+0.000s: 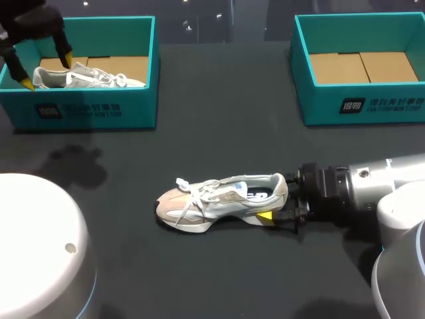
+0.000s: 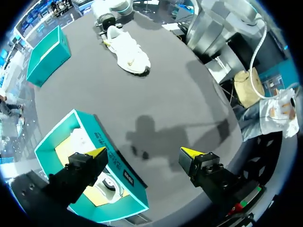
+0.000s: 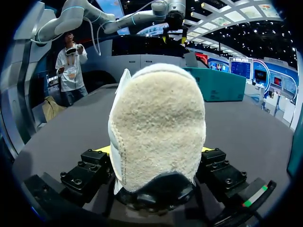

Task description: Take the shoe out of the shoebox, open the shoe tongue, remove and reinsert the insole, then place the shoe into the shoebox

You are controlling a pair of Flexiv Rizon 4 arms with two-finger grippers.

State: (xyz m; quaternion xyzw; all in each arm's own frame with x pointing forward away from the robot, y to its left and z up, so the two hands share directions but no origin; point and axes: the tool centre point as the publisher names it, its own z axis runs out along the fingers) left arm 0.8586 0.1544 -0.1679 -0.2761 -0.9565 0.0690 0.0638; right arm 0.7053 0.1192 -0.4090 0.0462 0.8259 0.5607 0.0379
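A beige and white shoe (image 1: 219,199) lies on its sole in the middle of the black table, toe to the left. My right gripper (image 1: 287,199) is shut on its heel (image 3: 158,137), one finger on each side. A second shoe (image 1: 86,78) lies in the left teal shoebox (image 1: 99,109). Above that box's left part hangs my left gripper (image 1: 46,72), open and holding nothing. In the left wrist view my left gripper (image 2: 144,152) has one fingertip (image 2: 97,153) over the box wall (image 2: 118,165) and the other over the table. The shoe (image 2: 130,49) lies far ahead.
A second teal shoebox (image 1: 358,106) stands at the back right, holding only its cardboard floor. A white robot base (image 1: 40,246) bulges in at the front left, and my right arm (image 1: 385,193) crosses the table's right side.
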